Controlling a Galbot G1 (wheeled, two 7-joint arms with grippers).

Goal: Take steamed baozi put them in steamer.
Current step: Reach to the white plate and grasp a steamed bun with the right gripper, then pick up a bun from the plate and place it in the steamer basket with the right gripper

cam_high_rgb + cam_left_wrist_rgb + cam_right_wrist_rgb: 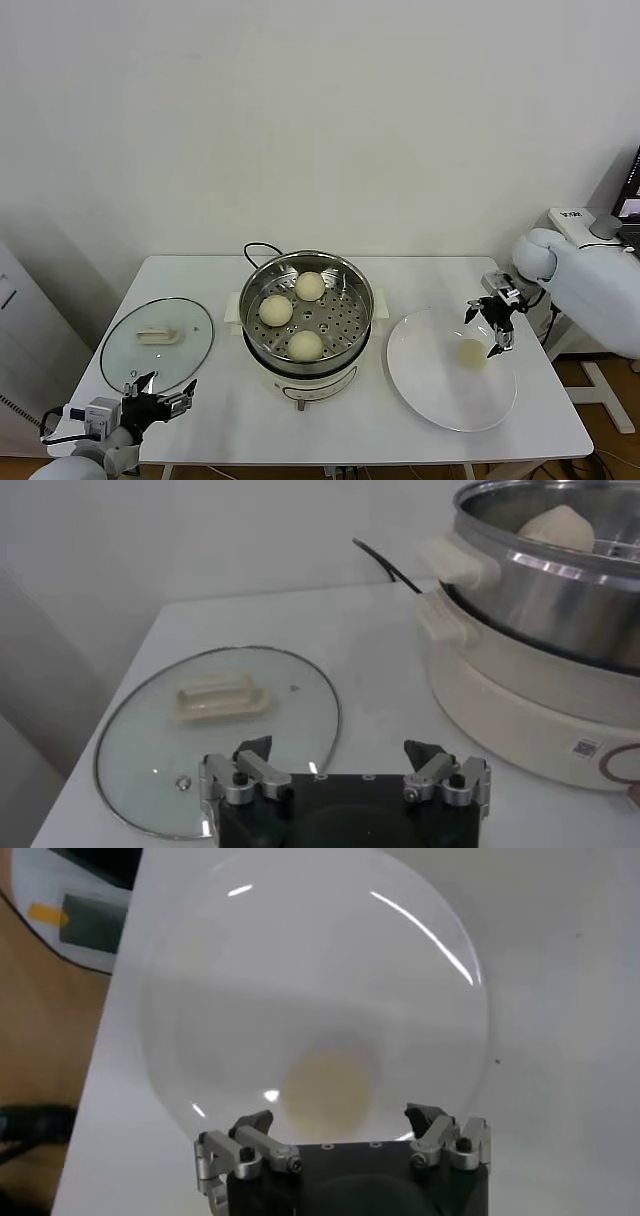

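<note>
Three cream-white baozi (305, 344) lie on the perforated floor of the steel steamer (352, 316) at the table's middle. A fourth baozi (471, 351) lies on the white plate (440, 395) to the right. My right gripper (490, 323) is open just above and behind that baozi, apart from it. In the right wrist view the baozi (328, 1088) lies on the plate (200, 998) just ahead of the open gripper (343, 1123). My left gripper (160, 392) is open and empty at the table's front left; the left wrist view shows it (338, 752) beside the steamer (560, 590).
A round glass lid (125, 355) with a cream handle (158, 334) lies flat at the left, and shows in the left wrist view (150, 740). A black cord (262, 248) runs behind the steamer. The table's right edge (570, 400) is close to the plate.
</note>
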